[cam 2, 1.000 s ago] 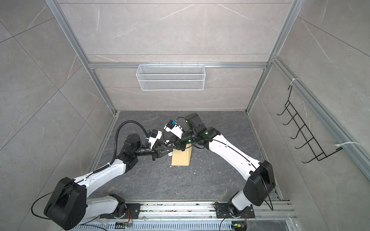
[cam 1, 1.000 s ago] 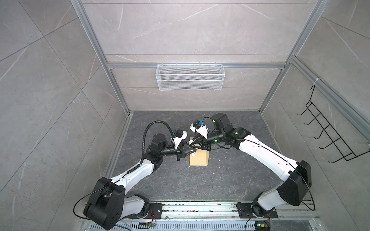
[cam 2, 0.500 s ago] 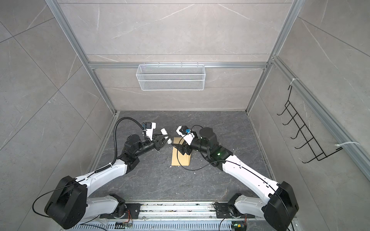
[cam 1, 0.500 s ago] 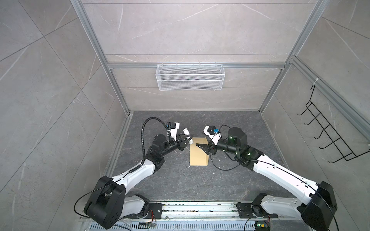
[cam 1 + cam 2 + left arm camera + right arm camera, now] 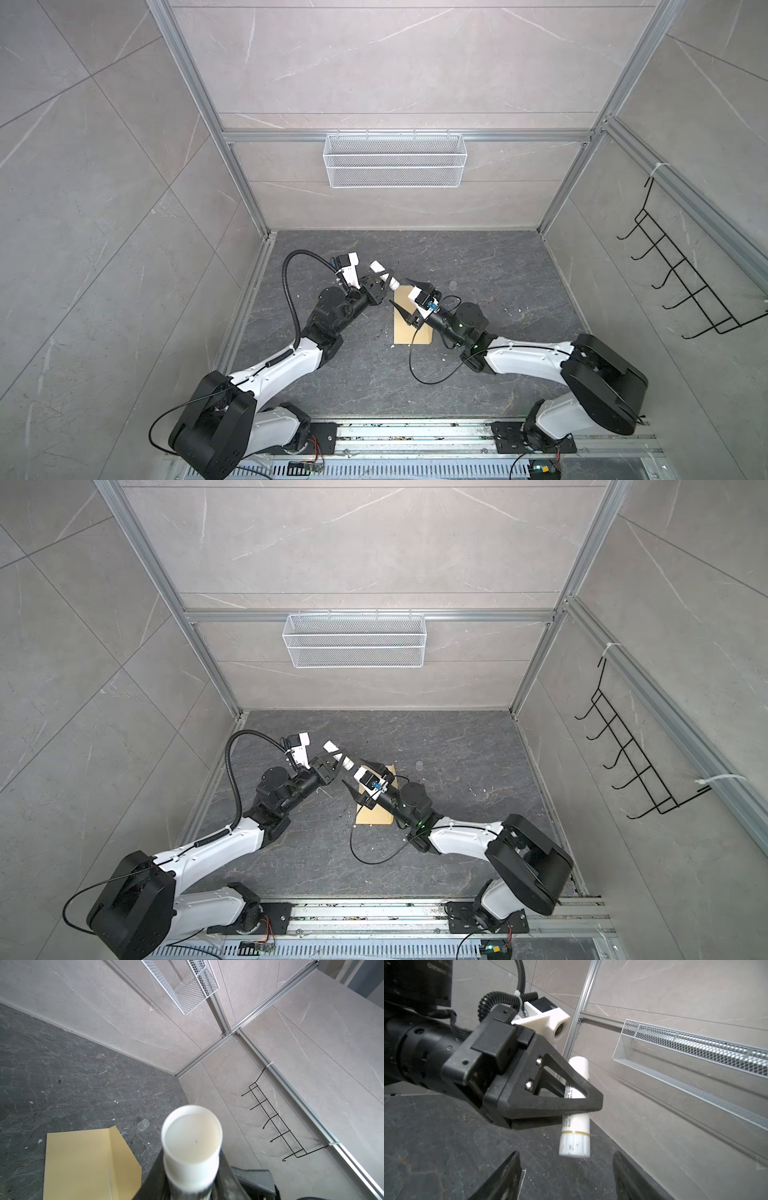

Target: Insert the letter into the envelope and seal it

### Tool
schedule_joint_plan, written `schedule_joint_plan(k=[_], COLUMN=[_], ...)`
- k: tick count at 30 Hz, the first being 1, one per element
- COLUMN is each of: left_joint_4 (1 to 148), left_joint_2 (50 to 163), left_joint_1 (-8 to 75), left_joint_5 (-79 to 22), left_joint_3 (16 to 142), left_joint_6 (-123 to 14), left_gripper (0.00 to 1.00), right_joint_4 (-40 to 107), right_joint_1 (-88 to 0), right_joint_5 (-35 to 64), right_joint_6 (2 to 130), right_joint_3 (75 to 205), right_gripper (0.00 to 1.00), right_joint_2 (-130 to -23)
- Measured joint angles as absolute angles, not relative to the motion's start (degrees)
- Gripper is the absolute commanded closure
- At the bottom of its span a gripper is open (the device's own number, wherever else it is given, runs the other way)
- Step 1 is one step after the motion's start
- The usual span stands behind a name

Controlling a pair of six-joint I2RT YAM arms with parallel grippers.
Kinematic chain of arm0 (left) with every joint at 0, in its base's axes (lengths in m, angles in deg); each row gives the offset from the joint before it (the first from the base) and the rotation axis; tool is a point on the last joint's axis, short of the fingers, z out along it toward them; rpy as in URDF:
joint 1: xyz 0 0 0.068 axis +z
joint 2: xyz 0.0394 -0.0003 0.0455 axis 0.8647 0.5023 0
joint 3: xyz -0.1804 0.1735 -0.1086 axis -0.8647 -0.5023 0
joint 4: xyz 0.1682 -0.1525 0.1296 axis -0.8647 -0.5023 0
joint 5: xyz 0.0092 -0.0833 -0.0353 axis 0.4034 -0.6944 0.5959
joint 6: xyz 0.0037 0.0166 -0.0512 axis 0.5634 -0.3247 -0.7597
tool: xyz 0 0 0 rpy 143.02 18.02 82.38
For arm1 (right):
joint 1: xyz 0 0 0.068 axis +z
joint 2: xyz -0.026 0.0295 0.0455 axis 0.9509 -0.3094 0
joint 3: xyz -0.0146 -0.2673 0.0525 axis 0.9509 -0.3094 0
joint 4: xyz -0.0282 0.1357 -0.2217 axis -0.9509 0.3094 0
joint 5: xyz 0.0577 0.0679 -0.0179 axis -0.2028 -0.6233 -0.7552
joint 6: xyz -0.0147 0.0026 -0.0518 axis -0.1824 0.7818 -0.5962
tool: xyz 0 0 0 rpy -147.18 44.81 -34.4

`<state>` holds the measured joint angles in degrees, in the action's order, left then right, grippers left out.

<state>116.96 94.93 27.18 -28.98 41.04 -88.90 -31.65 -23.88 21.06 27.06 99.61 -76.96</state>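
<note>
On the left of both top views, the left gripper (image 5: 383,277) is raised off the dark table (image 5: 498,257) and pinches a white tube (image 5: 377,266) across its middle, the tube slanting from upper left to lower right. The right wrist view adds what those views cannot: printed text along the tube (image 5: 576,1142), a thin gold ring near its lower end, and the black fingers (image 5: 550,1104) clamped on either side of it. The left wrist view looks straight at one round end of the tube (image 5: 191,1136), which is blurred. Just to the right, the right gripper (image 5: 401,293) faces the left one with its jaws spread. In the right wrist view its two fingertips stand wide apart, with the tube's lower end seen between them and touching neither. Beneath the right gripper the envelope (image 5: 411,334) lies flat on the table, its long axis running from the near rail toward the back wall. In both top views the right arm covers most of its far end. The left wrist view shows that end plainly, and the flap (image 5: 122,1153) along the envelope's right long side is open and partly raised, pointing away from the envelope's body. A small clear cap (image 5: 143,1124) lies near the flap's corner, apart from it. In a top view it is only a pale spot (image 5: 453,285) to the right of the right gripper.
</note>
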Motion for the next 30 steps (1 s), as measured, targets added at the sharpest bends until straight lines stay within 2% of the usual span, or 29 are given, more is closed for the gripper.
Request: schedule_joint_plan(k=[9, 21, 30], left_joint_4=[117.4, 117.4, 117.4], left_joint_2=[94.9, 94.9, 94.9], left_joint_1=[27.2, 27.2, 27.2], left_joint_5=[-28.5, -28.5, -28.5], left_joint_3=[41.0, 41.0, 41.0], left_joint_6=[-90.3, -90.3, -90.3], left_gripper=[1.0, 1.0, 1.0], right_joint_4=[-41.1, -42.6, -42.7], right_joint_1=[-23.0, -23.0, -23.0], right_joint_5=[24.8, 25.4, 25.4], right_joint_6=[24.2, 24.2, 24.2], right_joint_3=[99.6, 99.9, 100.6], right_gripper=[0.47, 0.59, 0.62], right_joint_2=[-80.8, -83.8, -83.8])
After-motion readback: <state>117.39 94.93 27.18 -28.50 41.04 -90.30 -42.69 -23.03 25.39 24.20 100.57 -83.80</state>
